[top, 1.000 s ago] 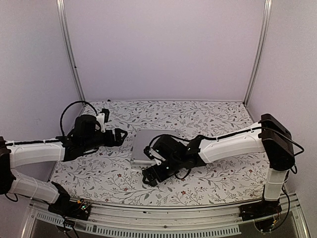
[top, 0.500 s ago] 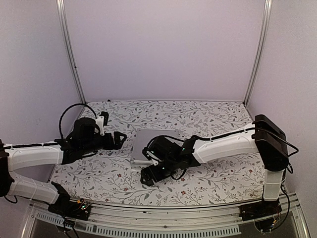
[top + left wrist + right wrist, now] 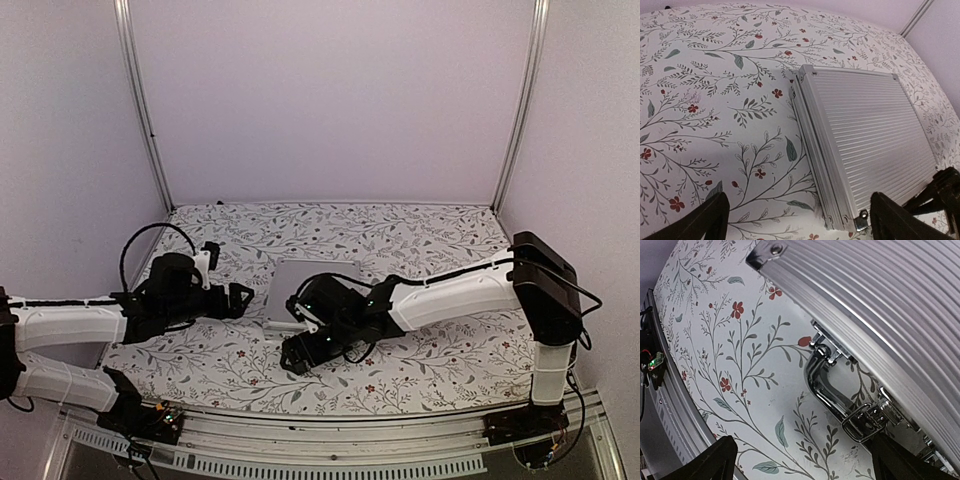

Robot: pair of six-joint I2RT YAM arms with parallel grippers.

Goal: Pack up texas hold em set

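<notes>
The silver aluminium briefcase (image 3: pixel 298 283) lies flat and closed on the floral table. Its ribbed lid shows in the left wrist view (image 3: pixel 870 145) and the right wrist view (image 3: pixel 890 305). The chrome handle (image 3: pixel 824 382) and a latch (image 3: pixel 865 421) lie on its near edge. My left gripper (image 3: pixel 238 298) is open and empty, just left of the case's near-left corner (image 3: pixel 800 225). My right gripper (image 3: pixel 293 354) is open and empty in front of the handle, its right finger next to the latch (image 3: pixel 800 460). Chips, cards, dice and tokens are out of view.
The floral tablecloth (image 3: pixel 420 240) covers the table between white walls. The metal rail of the table's near edge (image 3: pixel 670 405) runs close in front of my right gripper. My right arm (image 3: pixel 940 192) shows at the case's near-right side.
My left gripper has drawn back toward the near edge, beside the case's left side. My right gripper has shifted slightly left along the case's front edge.
</notes>
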